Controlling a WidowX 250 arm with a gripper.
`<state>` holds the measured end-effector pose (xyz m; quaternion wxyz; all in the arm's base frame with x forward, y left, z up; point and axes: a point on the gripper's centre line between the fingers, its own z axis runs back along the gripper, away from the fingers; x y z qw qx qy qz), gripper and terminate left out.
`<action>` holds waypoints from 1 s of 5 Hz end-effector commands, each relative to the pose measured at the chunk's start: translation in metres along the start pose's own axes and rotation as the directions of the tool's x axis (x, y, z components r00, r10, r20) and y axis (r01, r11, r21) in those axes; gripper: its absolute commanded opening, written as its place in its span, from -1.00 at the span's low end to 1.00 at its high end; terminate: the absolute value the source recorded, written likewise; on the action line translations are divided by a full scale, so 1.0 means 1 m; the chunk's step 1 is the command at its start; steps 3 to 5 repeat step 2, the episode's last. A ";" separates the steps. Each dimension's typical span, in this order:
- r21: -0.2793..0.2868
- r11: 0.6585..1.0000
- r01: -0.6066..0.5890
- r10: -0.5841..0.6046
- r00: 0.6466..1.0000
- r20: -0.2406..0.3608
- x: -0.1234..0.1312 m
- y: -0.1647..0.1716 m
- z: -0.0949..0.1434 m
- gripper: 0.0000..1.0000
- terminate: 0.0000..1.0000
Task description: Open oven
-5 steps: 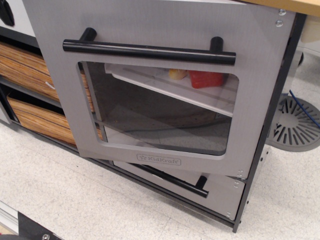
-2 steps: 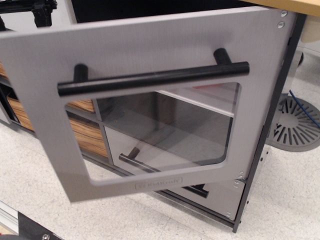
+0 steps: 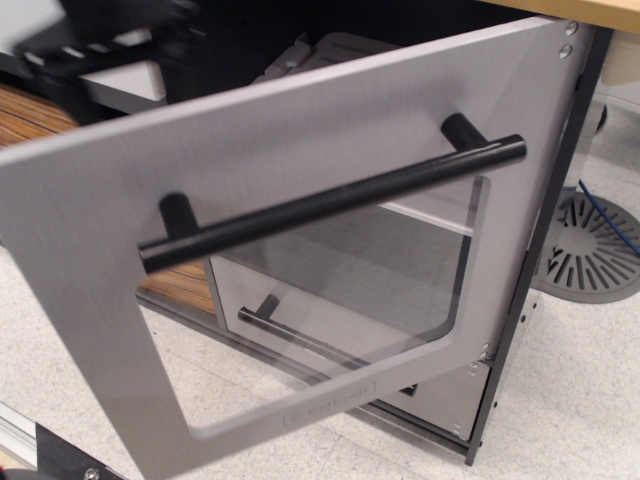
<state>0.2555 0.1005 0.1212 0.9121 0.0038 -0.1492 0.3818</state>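
My arm is only a dark, blurred shape [image 3: 110, 45] at the upper left, above the door's top edge, and I cannot tell whether my fingers are spread or pressed together, nor what they touch. The oven [image 3: 300, 260] door hangs wide, swung out from its hinged right side, black bar handle [image 3: 330, 205] slanting across it. Through the window shows the smaller drawer's handle [image 3: 300, 335].

Oven [image 3: 300, 130] door: brushed silver-grey. Handle [image 3: 330, 203]: black. Window [image 3: 370, 290]: clear. Drawers [image 3: 30, 110]: brown wood-grain. Lower drawer [image 3: 450, 395]: grey. Floor [image 3: 590, 400]: speckled off-white. Frame [image 3: 535, 270]: black.
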 end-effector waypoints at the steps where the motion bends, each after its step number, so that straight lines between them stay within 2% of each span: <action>1: -0.040 0.999 -0.023 0.024 0.999 0.028 -0.030 -0.022 0.004 1.00 -1.00; 2: -0.038 0.997 -0.060 0.060 0.998 0.014 -0.040 -0.028 0.007 1.00 1.00; 5: -0.038 0.997 -0.060 0.060 0.998 0.014 -0.040 -0.028 0.007 1.00 1.00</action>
